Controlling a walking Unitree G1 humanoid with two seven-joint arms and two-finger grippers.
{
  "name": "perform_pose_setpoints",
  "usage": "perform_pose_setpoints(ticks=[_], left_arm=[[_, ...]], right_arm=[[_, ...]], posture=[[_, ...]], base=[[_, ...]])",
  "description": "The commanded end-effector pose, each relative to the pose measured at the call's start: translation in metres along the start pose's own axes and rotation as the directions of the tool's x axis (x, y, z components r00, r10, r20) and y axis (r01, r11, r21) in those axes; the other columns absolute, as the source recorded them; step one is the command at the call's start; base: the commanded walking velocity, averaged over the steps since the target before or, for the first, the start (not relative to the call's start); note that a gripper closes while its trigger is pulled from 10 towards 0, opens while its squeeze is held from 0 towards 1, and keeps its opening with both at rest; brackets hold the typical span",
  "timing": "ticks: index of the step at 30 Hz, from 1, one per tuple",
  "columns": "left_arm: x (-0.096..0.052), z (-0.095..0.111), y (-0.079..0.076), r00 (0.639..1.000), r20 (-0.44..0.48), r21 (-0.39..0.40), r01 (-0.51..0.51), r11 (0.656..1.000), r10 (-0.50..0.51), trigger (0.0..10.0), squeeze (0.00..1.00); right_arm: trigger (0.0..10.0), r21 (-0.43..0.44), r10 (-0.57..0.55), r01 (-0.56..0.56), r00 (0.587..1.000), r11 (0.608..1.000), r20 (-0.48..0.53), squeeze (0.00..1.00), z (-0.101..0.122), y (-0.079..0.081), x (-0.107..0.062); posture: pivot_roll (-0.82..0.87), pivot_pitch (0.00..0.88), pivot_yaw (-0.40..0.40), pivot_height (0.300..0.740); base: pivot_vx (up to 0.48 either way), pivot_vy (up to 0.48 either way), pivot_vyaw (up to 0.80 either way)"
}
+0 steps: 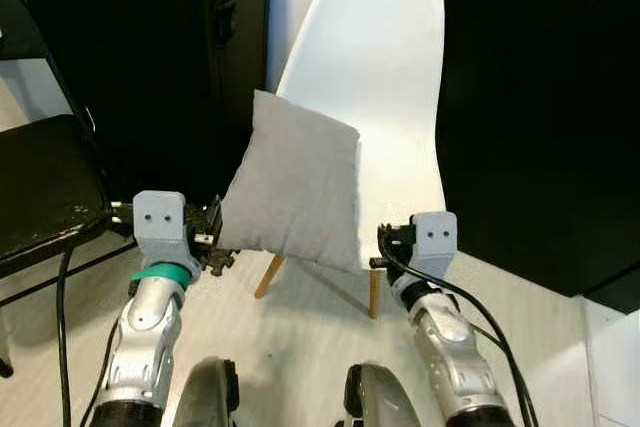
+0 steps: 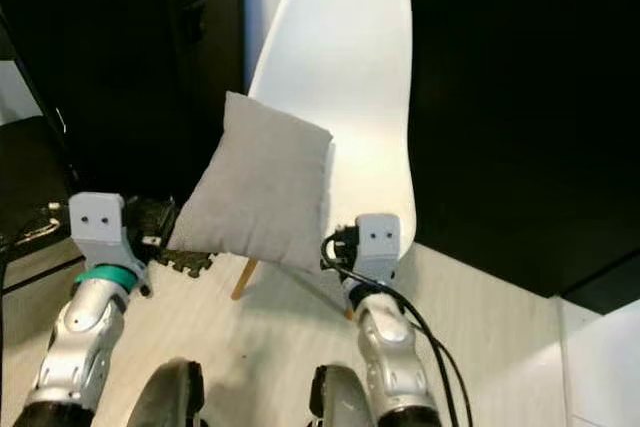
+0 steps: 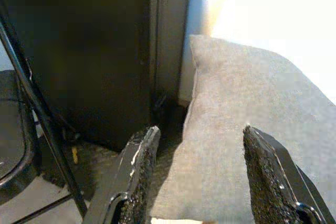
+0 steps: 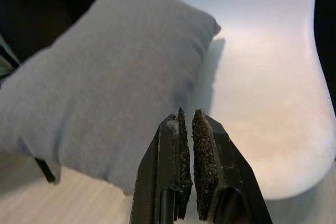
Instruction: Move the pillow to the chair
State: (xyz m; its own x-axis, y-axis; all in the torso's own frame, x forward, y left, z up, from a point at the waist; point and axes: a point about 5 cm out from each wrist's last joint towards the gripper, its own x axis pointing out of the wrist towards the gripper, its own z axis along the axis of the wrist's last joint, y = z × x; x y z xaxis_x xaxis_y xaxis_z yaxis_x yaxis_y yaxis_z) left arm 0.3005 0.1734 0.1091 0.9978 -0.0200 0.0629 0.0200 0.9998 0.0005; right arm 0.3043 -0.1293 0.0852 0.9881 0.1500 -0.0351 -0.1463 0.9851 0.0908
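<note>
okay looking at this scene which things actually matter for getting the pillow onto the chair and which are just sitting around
Part of the job:
- grey pillow, lying on the seat's left edge and overhanging it
- white chair
- left gripper, open beside the pillow's near corner
- right gripper, shut, near the seat's front

Just around:
- black folding chair to the left
- black cabinet behind

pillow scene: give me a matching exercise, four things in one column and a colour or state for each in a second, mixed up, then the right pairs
Things
1. pillow
2. chair
3. left gripper
4. right gripper

Colours or states
A. fingers shut, nothing between them
B. grey, lying on the seat's front left edge and hanging over it
C. white shell, wooden legs
D. fingers open, one on each side of the pillow's edge

Pairs: 1-B, 2-C, 3-D, 4-A
</note>
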Motion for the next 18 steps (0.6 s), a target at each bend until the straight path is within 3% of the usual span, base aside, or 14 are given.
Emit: perform_pose_setpoints(ticks=[1, 18], left_arm=[[0.001, 0.003, -0.005, 1.000, 0.016, 0.013, 0.016, 1.000, -0.017, 10.0, 0.00], [0.001, 0.016, -0.008, 0.999, 0.038, 0.031, 0.024, 0.999, -0.025, 10.0, 0.00]], right_arm=[[10.0, -0.009, -0.022, 0.022, 1.000, 1.000, 0.001, 0.00, -0.002, -0.003, -0.003], [10.0, -0.017, -0.055, 0.055, 0.998, 0.998, -0.002, 0.00, -0.004, -0.009, -0.008]], posture=[[0.09, 0.020, -0.028, 0.658], [0.09, 0.011, -0.026, 0.713]], base=[[0.000, 0.000, 0.00], [0.000, 0.000, 0.00]])
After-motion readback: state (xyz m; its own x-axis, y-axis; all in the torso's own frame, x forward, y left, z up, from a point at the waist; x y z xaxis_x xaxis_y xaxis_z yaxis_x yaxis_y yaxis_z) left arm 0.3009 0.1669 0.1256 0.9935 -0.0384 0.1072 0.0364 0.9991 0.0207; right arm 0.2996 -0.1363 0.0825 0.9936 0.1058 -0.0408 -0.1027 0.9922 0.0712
